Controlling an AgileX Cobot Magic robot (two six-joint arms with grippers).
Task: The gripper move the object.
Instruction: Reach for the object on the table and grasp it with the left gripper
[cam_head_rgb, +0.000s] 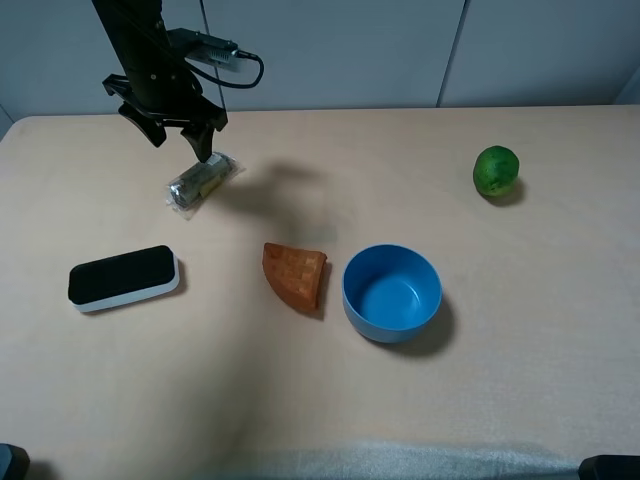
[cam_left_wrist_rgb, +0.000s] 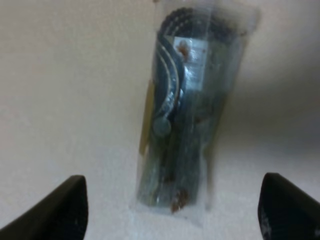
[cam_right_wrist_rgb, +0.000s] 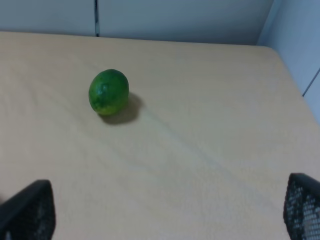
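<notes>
The object, a small crinkly clear-plastic packet (cam_head_rgb: 203, 181) with grey-green and yellowish contents, lies on the table at the back left. My left gripper (cam_head_rgb: 180, 142) hangs open and empty just above and behind it, not touching it. In the left wrist view the packet (cam_left_wrist_rgb: 190, 110) lies lengthwise between the two dark fingertips (cam_left_wrist_rgb: 55, 210), and the left gripper (cam_left_wrist_rgb: 172, 215) straddles its near end. My right gripper (cam_right_wrist_rgb: 162, 212) is open and empty over bare table; it does not show in the exterior view.
A black-and-white eraser (cam_head_rgb: 123, 278) lies front left of the packet. An orange waffle wedge (cam_head_rgb: 296, 273) and a blue bowl (cam_head_rgb: 392, 292) sit mid-table. A green lime (cam_head_rgb: 496, 170) lies at the back right and also shows in the right wrist view (cam_right_wrist_rgb: 109, 92).
</notes>
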